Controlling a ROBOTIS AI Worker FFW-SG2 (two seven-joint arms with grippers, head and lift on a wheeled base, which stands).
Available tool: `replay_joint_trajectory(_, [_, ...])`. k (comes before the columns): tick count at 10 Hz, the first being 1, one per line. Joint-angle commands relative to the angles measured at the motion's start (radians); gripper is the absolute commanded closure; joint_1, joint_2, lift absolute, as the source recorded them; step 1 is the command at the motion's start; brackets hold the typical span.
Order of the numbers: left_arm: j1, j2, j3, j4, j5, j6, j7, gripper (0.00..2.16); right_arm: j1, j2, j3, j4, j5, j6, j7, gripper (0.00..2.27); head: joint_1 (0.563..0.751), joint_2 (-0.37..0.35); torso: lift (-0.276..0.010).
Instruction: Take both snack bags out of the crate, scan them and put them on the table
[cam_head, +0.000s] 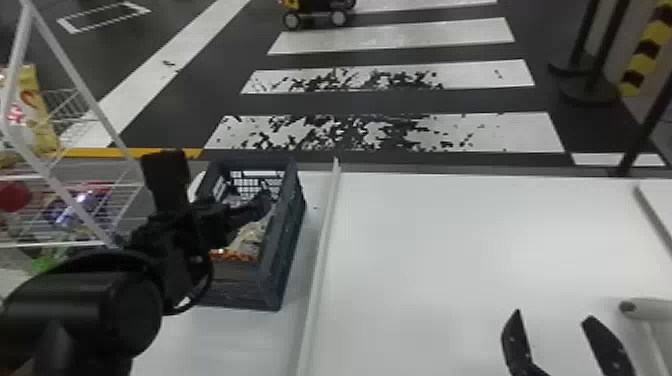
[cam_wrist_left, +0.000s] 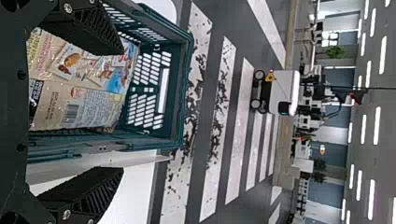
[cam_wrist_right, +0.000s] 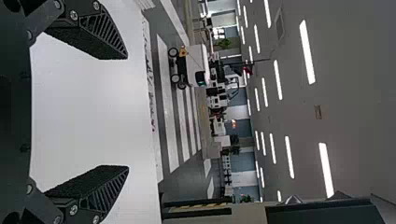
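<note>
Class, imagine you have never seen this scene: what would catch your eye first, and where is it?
Probably the bold zebra crossing on the dark floor beyond the white table. Next, the open left claw at the dark crate, which stands on the robot's left with snack bags inside. The right claw, also open, shows at the head view's lower right.
</note>
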Motion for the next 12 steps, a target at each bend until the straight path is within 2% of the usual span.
replay_joint_trajectory(1, [-0.063,0.017,0.009,0.048,0.003,0.088,-0.017,0.13,0.001,-0.001,0.000,0.000,-0.001,0.003,0.001,0.16,0.695,0.216,-0.094])
replay_joint_trajectory(3, [-0.130,0.026,0.010,0.114,0.000,0.155,-0.034,0.13,0.004,-0.004,0.000,0.000,-0.002,0.003,0.001,0.16,0.695,0.224,-0.094])
replay_joint_trajectory(4, [-0.162,0.037,0.009,0.155,-0.002,0.192,-0.052,0.13,0.004,-0.004,0.000,0.000,-0.002,0.003,0.002,0.16,0.695,0.226,-0.094])
replay_joint_trajectory(6, [-0.208,0.043,0.010,0.232,-0.008,0.192,-0.063,0.13,0.004,-0.005,0.000,0.000,-0.005,0.009,0.008,0.16,0.695,0.230,-0.094])
replay_joint_trajectory(9, [-0.284,0.059,0.004,0.369,-0.030,0.232,-0.117,0.13,0.001,-0.005,0.000,0.000,-0.005,0.009,0.012,0.16,0.695,0.241,-0.094])
replay_joint_trajectory(12, [-0.322,0.063,-0.017,0.464,-0.082,0.241,-0.157,0.13,-0.003,-0.013,0.002,0.000,-0.005,0.012,0.012,0.16,0.695,0.247,-0.094])
